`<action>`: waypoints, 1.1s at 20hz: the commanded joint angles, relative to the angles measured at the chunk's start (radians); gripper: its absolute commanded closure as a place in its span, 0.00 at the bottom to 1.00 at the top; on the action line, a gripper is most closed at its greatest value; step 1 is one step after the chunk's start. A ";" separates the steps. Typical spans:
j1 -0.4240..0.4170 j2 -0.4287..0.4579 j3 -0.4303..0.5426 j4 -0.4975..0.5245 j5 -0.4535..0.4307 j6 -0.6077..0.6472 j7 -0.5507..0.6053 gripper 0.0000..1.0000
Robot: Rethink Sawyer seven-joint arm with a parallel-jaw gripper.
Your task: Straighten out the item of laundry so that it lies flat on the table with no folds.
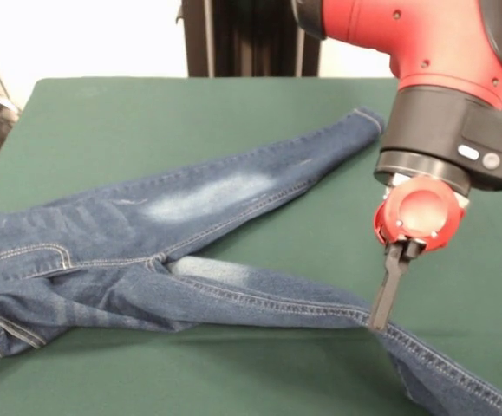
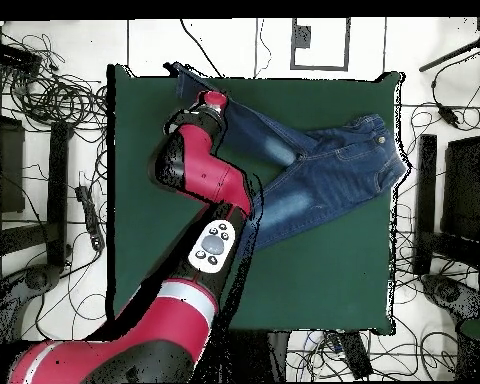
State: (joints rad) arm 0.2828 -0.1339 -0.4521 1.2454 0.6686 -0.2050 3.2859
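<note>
Here the claw (image 1: 381,319) grips the jeans' (image 1: 190,234) near leg.

Jeans (image 1: 146,251) lie on desk (image 1: 320,225), legs spread apart. Tool (image 1: 379,322) tip touches the near leg; fingers closed on it.
</note>
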 commanded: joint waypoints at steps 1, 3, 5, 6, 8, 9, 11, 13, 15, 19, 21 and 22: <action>0.054 0.034 0.069 0.111 0.060 -0.039 0.109 1.00; 0.058 0.033 0.067 0.115 0.064 -0.035 0.110 1.00; 0.065 0.028 0.061 0.123 0.070 -0.025 0.110 1.00; 0.069 0.026 0.059 0.127 0.073 -0.022 0.111 1.00; 0.076 0.022 0.053 0.137 0.081 -0.013 0.110 1.00; 0.079 0.021 0.049 0.139 0.085 -0.006 0.108 1.00; 0.083 0.017 0.049 0.147 0.085 -0.007 0.109 1.00; 0.085 0.012 0.049 0.153 0.086 -0.007 0.109 1.00; 0.084 0.006 0.054 0.161 0.079 -0.012 0.111 1.00; 0.080 0.003 0.065 0.170 0.068 -0.028 0.114 1.00; 0.079 0.004 0.068 0.171 0.065 -0.034 0.115 1.00; 0.078 0.004 0.070 0.173 0.063 -0.038 0.116 1.00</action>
State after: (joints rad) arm 0.3344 -0.1437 -0.4677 1.3035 0.6994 -0.2072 3.2859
